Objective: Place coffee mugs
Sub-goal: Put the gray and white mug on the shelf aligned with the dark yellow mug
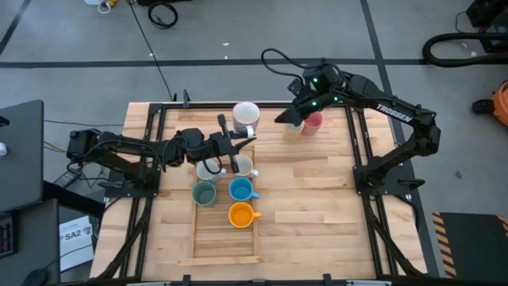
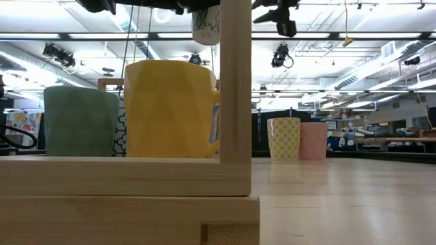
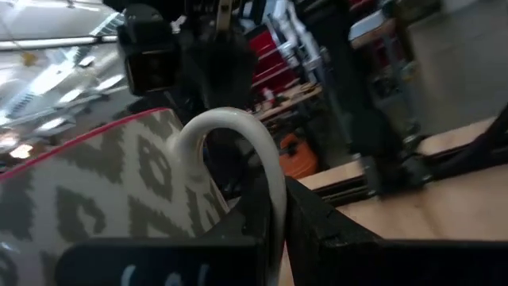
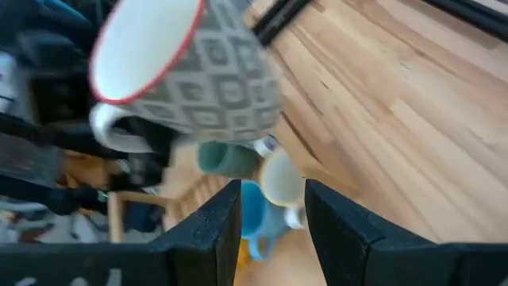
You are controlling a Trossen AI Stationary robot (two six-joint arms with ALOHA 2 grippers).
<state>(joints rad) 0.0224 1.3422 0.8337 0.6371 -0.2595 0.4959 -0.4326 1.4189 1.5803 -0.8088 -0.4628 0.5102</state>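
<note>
We've got left fingers [image 3: 270, 230] pinched shut on the patterned mug's [image 1: 245, 115] handle, mug aloft over the worktop [image 1: 317, 206]. Thin grip, could swing. Right fingers [image 4: 270, 214] open, empty, nearby.

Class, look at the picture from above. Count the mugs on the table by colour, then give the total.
White or cream mugs: 4
Teal mug: 1
Blue mug: 1
Orange mug: 1
Pink mug: 1
Total: 8
</note>
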